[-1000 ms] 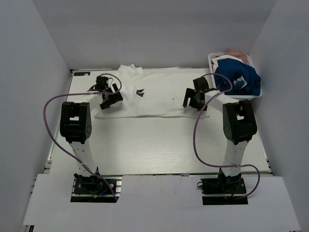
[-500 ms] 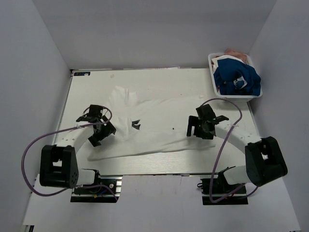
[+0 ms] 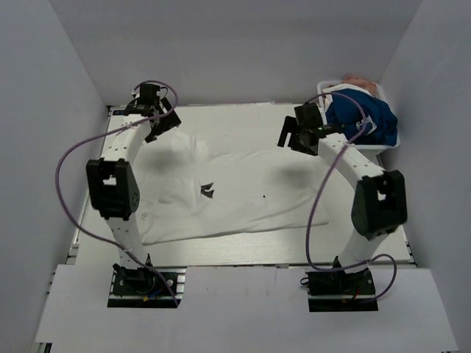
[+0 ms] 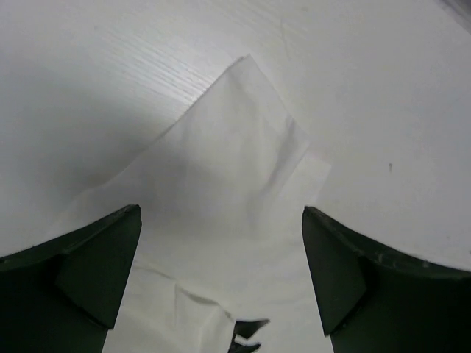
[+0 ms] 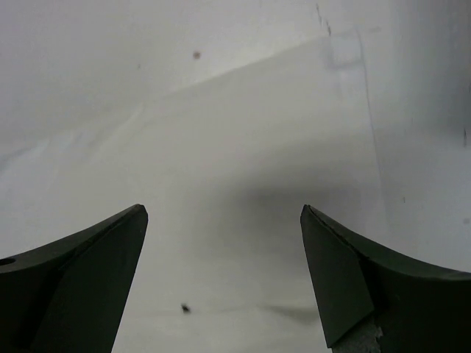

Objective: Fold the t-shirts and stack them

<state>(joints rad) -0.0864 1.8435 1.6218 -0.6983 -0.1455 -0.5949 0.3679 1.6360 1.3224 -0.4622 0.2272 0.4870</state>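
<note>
Currently the white t-shirt with a black chest print (image 3: 235, 187) lies spread across the table (image 3: 243, 118), the left gripper (image 4: 221, 213) and right gripper (image 5: 224, 209) hang over its far corners, jaws wide apart and empty, and a royal blue t-shirt (image 3: 368, 121) sits heaped in the white basket (image 3: 388, 145) at the far right.

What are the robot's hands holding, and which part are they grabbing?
Nothing. The left hand and the right hand are both open and empty. The white t-shirt lies spread out below them.
</note>
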